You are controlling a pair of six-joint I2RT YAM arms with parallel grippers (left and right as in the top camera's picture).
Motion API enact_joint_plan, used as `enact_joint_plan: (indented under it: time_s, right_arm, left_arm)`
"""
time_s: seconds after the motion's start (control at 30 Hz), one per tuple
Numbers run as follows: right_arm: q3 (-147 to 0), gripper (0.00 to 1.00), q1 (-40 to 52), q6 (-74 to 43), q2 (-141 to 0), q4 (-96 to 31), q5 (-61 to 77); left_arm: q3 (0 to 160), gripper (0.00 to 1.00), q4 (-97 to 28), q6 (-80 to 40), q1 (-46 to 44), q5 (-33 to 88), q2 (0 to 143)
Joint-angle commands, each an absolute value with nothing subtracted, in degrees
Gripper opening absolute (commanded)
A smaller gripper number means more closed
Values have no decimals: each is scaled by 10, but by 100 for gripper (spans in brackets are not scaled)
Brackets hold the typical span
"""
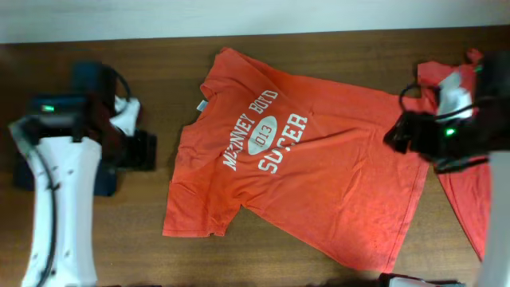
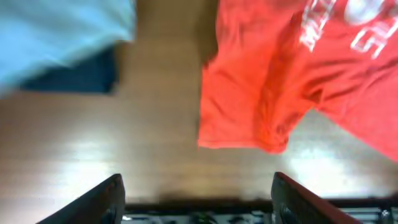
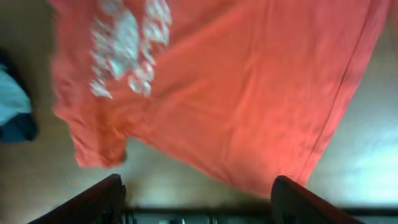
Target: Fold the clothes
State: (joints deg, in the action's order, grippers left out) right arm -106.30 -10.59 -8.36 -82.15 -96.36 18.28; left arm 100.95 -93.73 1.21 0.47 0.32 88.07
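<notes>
An orange-red T-shirt with white "McKinney Boyd 013 Soccer" lettering lies spread flat on the wooden table, collar to the upper left. It also shows in the left wrist view and the right wrist view. A second orange-red shirt lies at the right edge, partly under the right arm. My left gripper is open and empty, left of the shirt's sleeve. My right gripper is open and empty, above the shirt's hem side at the right.
A light blue and dark blue cloth lies at the table's left, under the left arm. Bare wood shows between the left arm and the shirt. The table's far edge meets a white wall.
</notes>
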Motion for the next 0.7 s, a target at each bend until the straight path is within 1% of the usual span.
enact_joint_plan:
  time_s: [0.0, 0.1, 0.13, 0.27, 0.37, 0.47, 0.53, 0.57, 0.63, 0.67]
  right_arm:
    - [-943, 80, -100, -93, -825, -936, 174]
    - [-875, 80, -100, -93, -825, -905, 175]
    - [-851, 80, -100, -93, -825, -895, 175]
    - [-789, 80, -100, -93, -825, -864, 175]
    - [-755, 80, -100, -94, -825, -834, 176]
    - [-753, 80, -100, -94, -825, -829, 176]
    - [-753, 80, -100, -94, -825, -828, 175]
    - [-753, 80, -100, -94, -825, -828, 175]
    - [-753, 80, -100, -94, -825, -828, 175]
    - [-753, 80, -100, -94, -825, -826, 175]
  left_arm:
    - [797, 75, -840, -40, 17, 67, 866]
    - [675, 78, -739, -74, 17, 67, 871]
    - [634, 80, -706, -88, 17, 67, 875]
    - [526, 82, -611, -99, 17, 67, 894]
    - [470, 82, -544, -108, 18, 84, 937]
    - [474, 81, -524, -108, 21, 84, 966]
    - [474, 75, -516, -111, 21, 86, 978]
    - [474, 68, -512, -111, 22, 86, 985]
    - [476, 54, -510, -111, 22, 86, 994]
    - [476, 43, -510, -111, 22, 86, 997]
